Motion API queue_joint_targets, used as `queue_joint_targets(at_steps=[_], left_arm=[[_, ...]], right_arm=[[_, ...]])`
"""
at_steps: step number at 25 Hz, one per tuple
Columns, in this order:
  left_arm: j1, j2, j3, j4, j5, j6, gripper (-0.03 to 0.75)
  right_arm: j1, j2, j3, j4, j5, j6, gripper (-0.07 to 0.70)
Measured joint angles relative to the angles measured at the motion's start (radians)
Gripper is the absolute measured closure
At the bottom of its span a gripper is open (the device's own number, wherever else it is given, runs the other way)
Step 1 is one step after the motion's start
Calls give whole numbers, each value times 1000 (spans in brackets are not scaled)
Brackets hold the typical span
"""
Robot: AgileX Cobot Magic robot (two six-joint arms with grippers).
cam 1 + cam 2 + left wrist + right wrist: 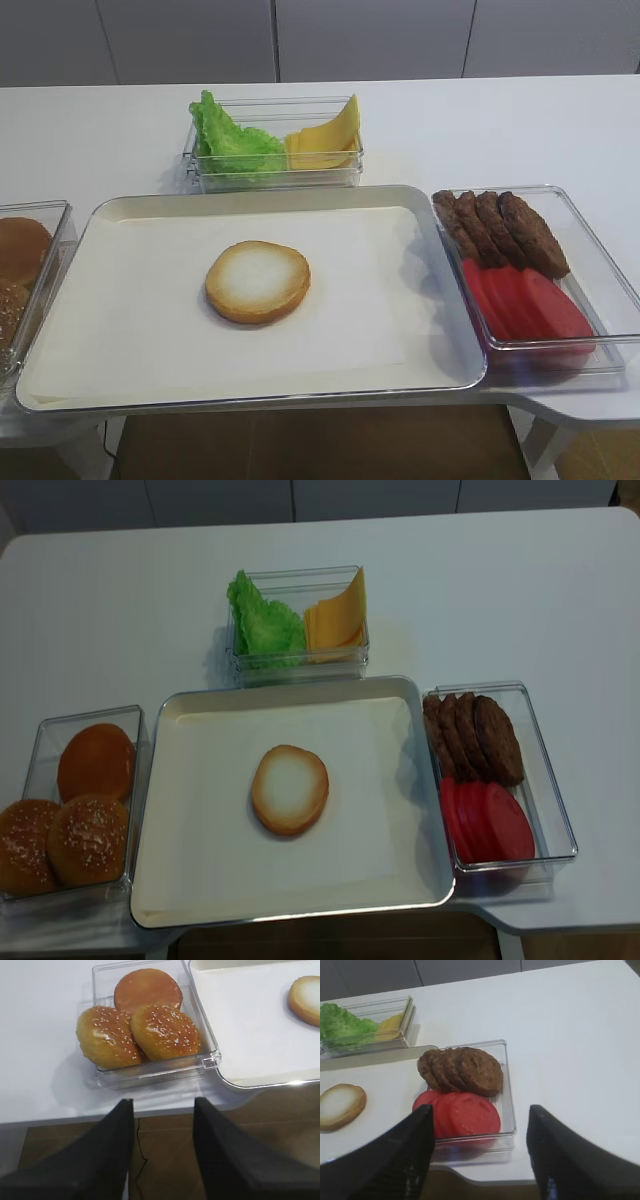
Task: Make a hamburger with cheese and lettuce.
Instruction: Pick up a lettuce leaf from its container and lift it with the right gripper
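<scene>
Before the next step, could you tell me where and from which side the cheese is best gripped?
Grip the raised top corner of the front cheese slice, coming from above. The slices lean upright against the clear container's right wall, corner poking above the rim; lettuce crowds their left.

Open right claw (480, 1152) in front of tomato slices (460, 1114)

The tray (425, 780) is shiny metal with smooth white paper (200, 830) inside. The boxes (555, 810) are clear plastic. The table (120, 610) is smooth and matt white. The lettuce (265, 625) looks crinkly.
</scene>
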State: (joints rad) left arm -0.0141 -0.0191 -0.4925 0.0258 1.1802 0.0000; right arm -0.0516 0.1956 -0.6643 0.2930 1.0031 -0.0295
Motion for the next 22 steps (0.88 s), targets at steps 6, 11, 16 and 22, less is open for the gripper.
queue_joint_targets(at_steps=[6,11,16,22], left_arm=[[0,0,0,0,0,0,416],[0,0,0,0,0,0,416],[0,0,0,0,0,0,416],[0,0,0,0,0,0,417]], right_arm=[[0,326,-151,99,-95,0,199],[0,595,-326,155,-154,-6,230],[0,844,-515,320,-130,-91,234],[101,1093,-721,360,-113,-120,236]])
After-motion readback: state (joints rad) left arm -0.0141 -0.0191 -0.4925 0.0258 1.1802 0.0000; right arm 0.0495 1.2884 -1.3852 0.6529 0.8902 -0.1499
